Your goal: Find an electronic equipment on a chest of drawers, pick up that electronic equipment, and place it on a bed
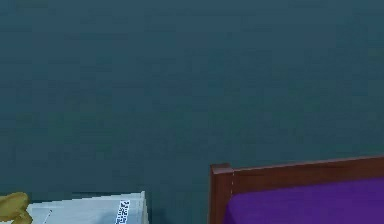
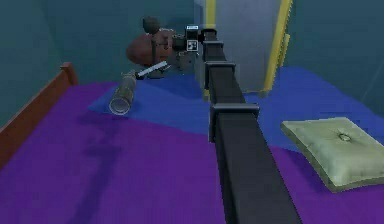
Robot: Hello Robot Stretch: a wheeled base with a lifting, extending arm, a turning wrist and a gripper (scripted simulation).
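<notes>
Over the bed (image 2: 60,170), near its far edge, hangs the pincer (image 2: 152,70); hold unclear.

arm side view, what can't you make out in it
gripper: cannot tell whether it holds anything, because a brown rounded thing sits right at its far end.
brown rounded thing: too small to name, partly hidden by the gripper.
grey tube-like thing on the bed: too small to name.
pillow: cut off by the right edge.
</notes>
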